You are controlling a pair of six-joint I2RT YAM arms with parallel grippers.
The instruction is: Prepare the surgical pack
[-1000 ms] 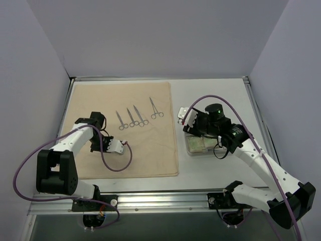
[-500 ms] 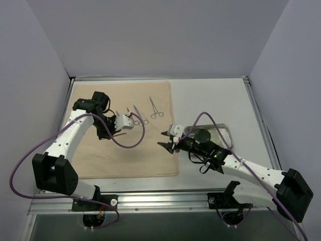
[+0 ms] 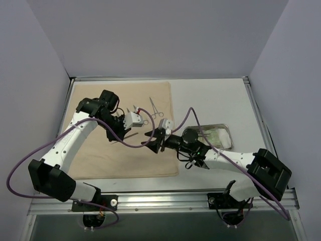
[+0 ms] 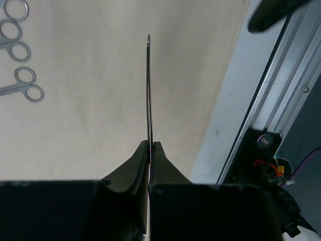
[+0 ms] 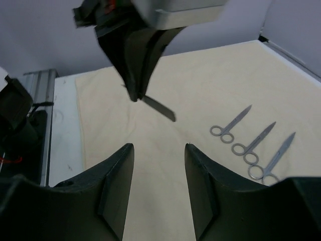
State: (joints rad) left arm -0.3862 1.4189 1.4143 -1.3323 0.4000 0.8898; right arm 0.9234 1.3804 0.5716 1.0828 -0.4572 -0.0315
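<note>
Steel tweezers (image 4: 149, 90), thin and edge-on, sit clamped in left fingers (image 4: 135, 165); right fingers (image 5: 118, 186) spread apart.

Forceps (image 4: 12, 89) tips off-frame, L edge, L wrist cam

No lettering, label, brand, number or sign can be read in any of the views
</note>
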